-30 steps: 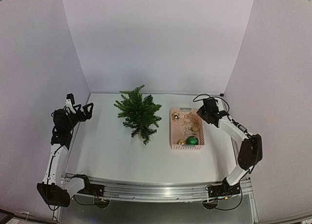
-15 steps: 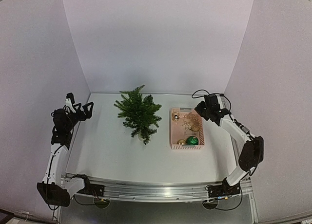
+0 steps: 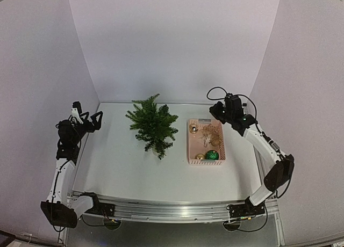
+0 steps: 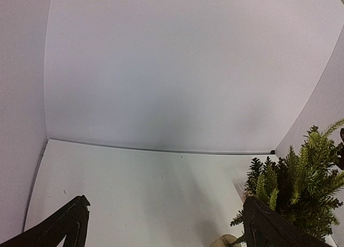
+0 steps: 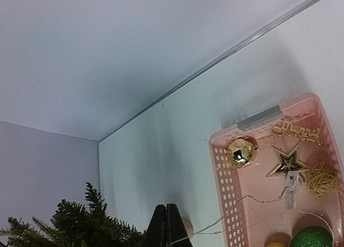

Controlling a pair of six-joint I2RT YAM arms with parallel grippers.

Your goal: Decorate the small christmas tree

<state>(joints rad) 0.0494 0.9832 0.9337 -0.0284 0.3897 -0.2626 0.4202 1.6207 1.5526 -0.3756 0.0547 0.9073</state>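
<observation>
The small christmas tree (image 3: 153,126) stands left of the table's middle; it also shows in the left wrist view (image 4: 301,188) and the right wrist view (image 5: 70,225). A pink basket (image 3: 189,145) to its right holds a gold faceted ball (image 5: 241,152), a star (image 5: 288,162) and a green glitter ball (image 3: 212,155). My right gripper (image 3: 216,110) hangs above the basket's far end. Its jaws (image 5: 166,209) are shut on a thin gold wire (image 5: 205,230) that trails back into the basket (image 5: 226,188). At the far left, my left gripper (image 3: 88,114) is raised and open (image 4: 166,204), holding nothing.
White walls close in the table on three sides. The basket also holds a gold "Merry" sign (image 5: 295,131), a twine ball (image 5: 321,180) and a small gold ball (image 3: 199,157). A metal rail (image 3: 172,206) runs along the near edge between the arm bases.
The right arm has risen and stretched toward the back, carrying its shut gripper up from the basket's far right corner. The left arm has not moved.
</observation>
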